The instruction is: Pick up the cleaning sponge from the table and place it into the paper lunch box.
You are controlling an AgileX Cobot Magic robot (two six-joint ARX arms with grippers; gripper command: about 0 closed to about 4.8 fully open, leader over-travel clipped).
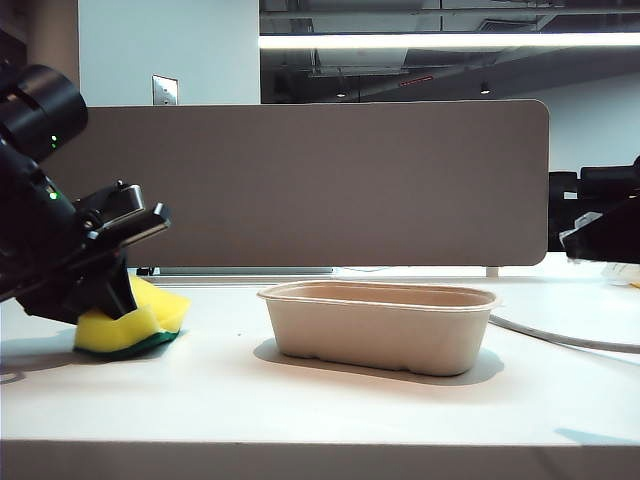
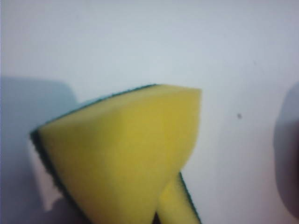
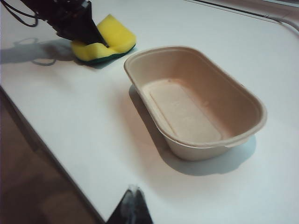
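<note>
The yellow cleaning sponge lies at the left of the white table with its dark green layer underneath. My left gripper comes down on it at a slant and is shut on it, squeezing the foam into a fold. In the left wrist view the pinched sponge takes up the lower middle of the frame and hides the fingers. The right wrist view shows the sponge under the left gripper. The empty paper lunch box stands mid-table, right of the sponge. My right gripper is shut and empty, hovering off the table's edge, away from the box.
A grey-brown divider panel stands along the back of the table. A white cable curves over the table to the right of the box. The table's edge runs close to the right gripper.
</note>
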